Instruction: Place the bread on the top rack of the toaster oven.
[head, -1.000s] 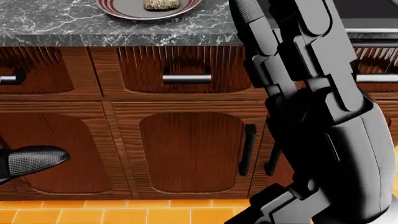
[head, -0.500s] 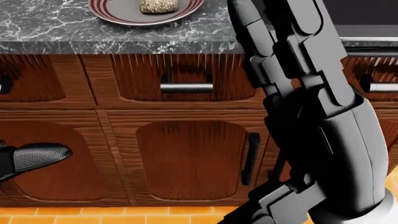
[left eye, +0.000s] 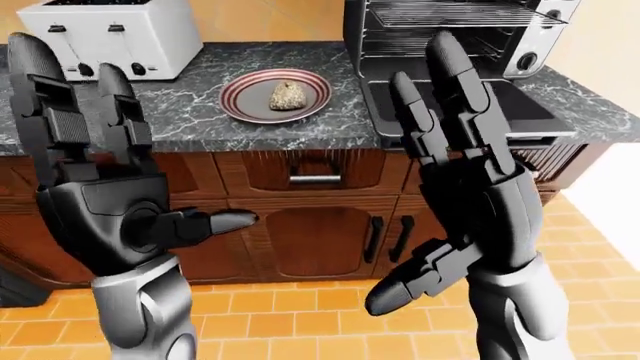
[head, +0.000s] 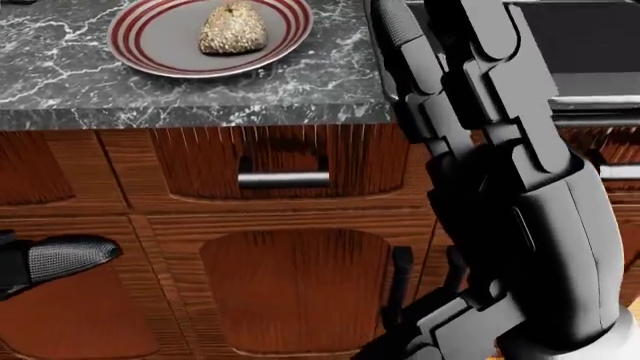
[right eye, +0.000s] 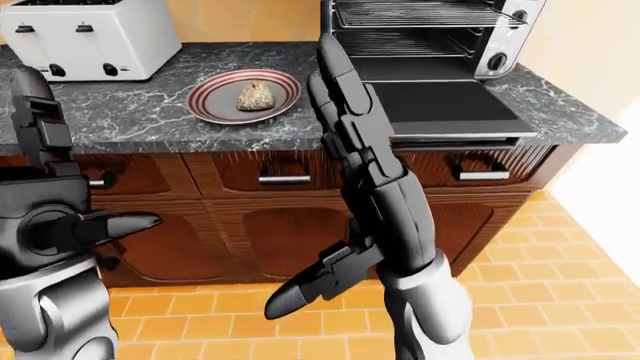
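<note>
No readable text, label, brand or number anywhere; toaster (left eye: 105, 34) and oven (right eye: 425, 34) carry plain knobs only

Marble counter (left eye: 200, 112), wood cabinets (left eye: 320, 232), orange tile floor (left eye: 300, 322).
</note>
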